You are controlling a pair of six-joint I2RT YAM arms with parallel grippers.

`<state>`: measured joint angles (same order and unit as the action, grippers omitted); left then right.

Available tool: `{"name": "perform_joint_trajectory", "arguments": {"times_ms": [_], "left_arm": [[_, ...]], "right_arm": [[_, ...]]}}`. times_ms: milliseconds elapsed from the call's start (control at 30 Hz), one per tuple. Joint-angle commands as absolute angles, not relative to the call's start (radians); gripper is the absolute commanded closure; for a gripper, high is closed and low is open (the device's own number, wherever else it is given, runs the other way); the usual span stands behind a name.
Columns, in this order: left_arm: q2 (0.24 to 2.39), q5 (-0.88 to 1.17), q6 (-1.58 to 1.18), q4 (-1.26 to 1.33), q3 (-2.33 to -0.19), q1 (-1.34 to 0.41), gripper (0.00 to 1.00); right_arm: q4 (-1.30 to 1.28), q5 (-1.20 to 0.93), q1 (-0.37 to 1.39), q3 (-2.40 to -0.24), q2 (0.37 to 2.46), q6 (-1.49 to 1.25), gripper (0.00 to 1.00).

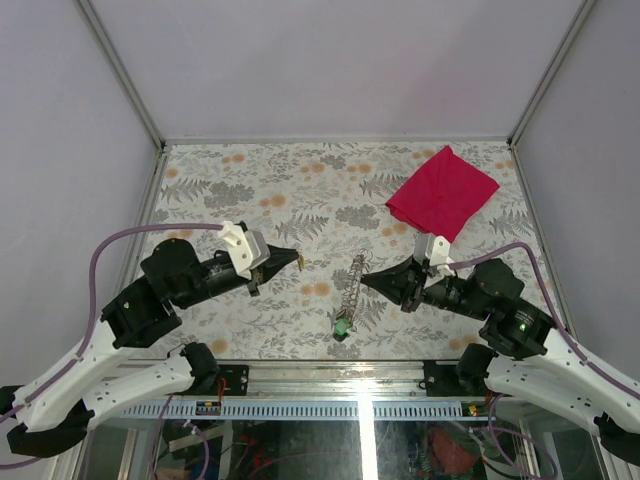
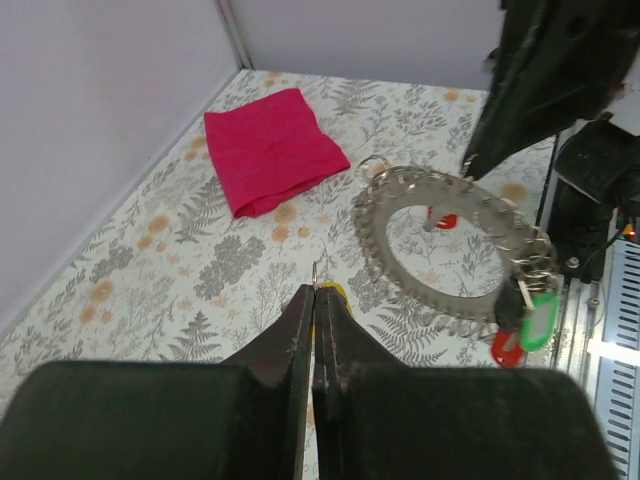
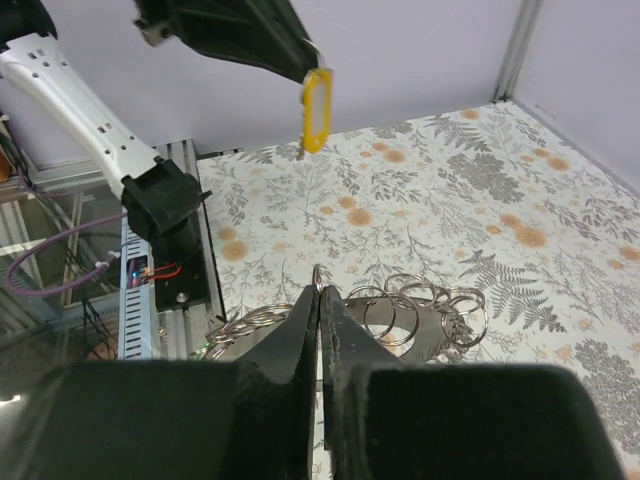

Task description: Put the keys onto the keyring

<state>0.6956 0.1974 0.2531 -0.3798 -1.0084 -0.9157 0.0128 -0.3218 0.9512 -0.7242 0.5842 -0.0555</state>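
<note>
Now left fingers (image 2: 295,340) pinch yellow key (image 3: 315,110), hanging vertically, tip down; right fingers (image 3: 300,345) closed on keyring (image 2: 370,232).

Shows yellow key (image 3: 315,110) dangling aloft from closed left claw (image 1: 297,262), red key (image 2: 505,348) low on upright, ring-studded keyring (image 2: 372,232), centre of bench (image 1: 250,190).

Left claw (image 2: 314,292) hides most of the yellow key (image 2: 336,291) from the left wrist camera.
</note>
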Motion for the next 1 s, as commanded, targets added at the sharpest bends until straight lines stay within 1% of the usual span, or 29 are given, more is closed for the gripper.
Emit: {"name": "perform_joint_trajectory", "arguments": {"times_ms": [0, 200, 467, 533, 667, 967], "left_arm": [[0.686, 0.277, 0.302, -0.437, -1.072, -0.921, 1.0], [0.661, 0.308, 0.295, -0.406, -1.08, -0.921, 1.0], [0.71, 0.388, 0.375, -0.337, -1.127, -0.921, 1.0], [0.716, 0.424, 0.393, -0.319, -1.132, -0.92, 1.0], [0.724, 0.486, 0.418, -0.316, -1.149, -0.921, 1.0], [0.75, 0.649, 0.492, -0.371, -1.188, -0.92, 1.0]], "right_arm": [[0.053, -0.28, 0.957, -0.808, 0.614, -0.027, 1.0], [0.068, -0.458, 0.956, -0.857, 0.665, 0.032, 1.0], [0.38, -0.665, 0.956, -0.771, 0.659, 0.213, 1.0], [0.421, -0.714, 0.957, -0.762, 0.664, 0.263, 1.0], [0.465, -0.785, 0.956, -0.739, 0.669, 0.352, 1.0], [0.553, -0.867, 0.957, -0.704, 0.684, 0.398, 0.99]]}}
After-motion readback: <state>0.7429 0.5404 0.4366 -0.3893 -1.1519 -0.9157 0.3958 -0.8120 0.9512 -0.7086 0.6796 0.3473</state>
